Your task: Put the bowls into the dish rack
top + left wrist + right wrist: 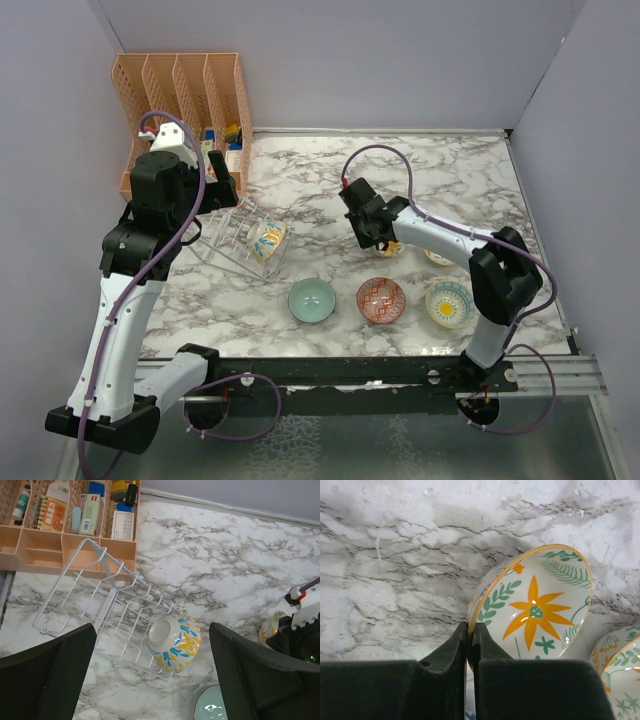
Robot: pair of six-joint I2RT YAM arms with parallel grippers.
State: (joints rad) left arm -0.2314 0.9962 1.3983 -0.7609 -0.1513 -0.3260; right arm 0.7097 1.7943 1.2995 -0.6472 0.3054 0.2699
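Note:
The wire dish rack (228, 238) lies left of centre and holds a blue-and-yellow floral bowl (268, 238) on its side at the right end. My left gripper (218, 192) hovers above the rack, open and empty. In the left wrist view the rack (89, 541) and that bowl (176, 641) sit between the fingers (55, 675) of the left gripper (151, 645). My right gripper (380, 238) is shut on the rim of a cream flowered bowl (535, 605), tilted up off the table; the right gripper (470, 630) pinches its left edge. A second cream bowl (440, 257) is beside it.
A teal bowl (312, 300), a red-patterned bowl (381, 299) and a yellow-centred bowl (449, 303) stand in a row near the front edge. An orange slotted organizer (185, 100) with small items stands at the back left, behind the rack.

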